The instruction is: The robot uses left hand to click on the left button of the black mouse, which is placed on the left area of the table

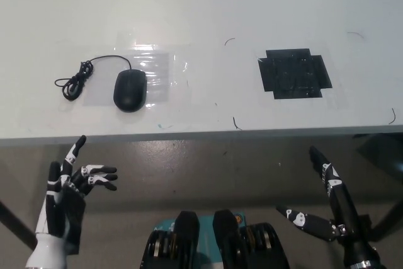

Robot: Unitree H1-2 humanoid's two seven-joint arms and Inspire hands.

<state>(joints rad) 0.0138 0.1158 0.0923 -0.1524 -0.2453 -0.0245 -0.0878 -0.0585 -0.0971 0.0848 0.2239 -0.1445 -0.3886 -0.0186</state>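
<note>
Bright, even light; glare on the clear tape (154,61); sharp focus.

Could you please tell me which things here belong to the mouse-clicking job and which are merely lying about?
Belonging to the job:
black mouse with its coiled cable
left hand, half closed, below the table edge

Lying about:
black tape patch
clear tape sheet
right hand, resting low
</note>
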